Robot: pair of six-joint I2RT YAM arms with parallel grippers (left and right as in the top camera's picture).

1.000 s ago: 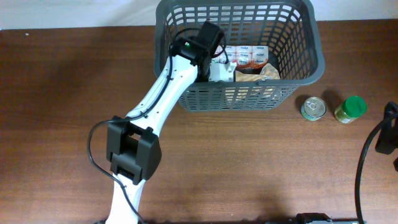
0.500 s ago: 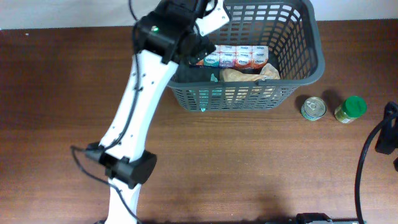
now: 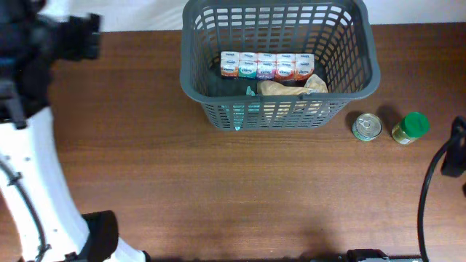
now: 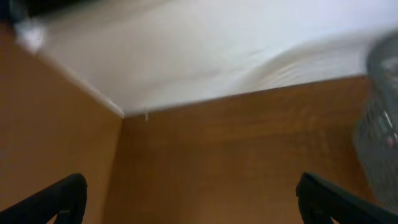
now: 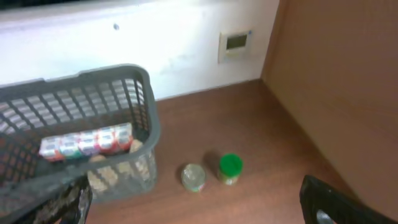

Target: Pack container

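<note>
Leaving container (image 3: 280,115), left gripper (image 4: 191,199) now far left

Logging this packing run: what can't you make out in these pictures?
- Left gripper: overhead, blurred at the frame's corner.
- Crumpled brown packet: overhead, partly hidden by the container wall.
- Can and green-lidded jar labels: too small, overhead and right wrist.

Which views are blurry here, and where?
Left wrist: soft all over, the container just a grey smear at right. Overhead: left arm smeared at top left; container, tin can and green-lidded jar crisp. Right wrist: scene slightly blurred, claw fingers sharper.
</note>
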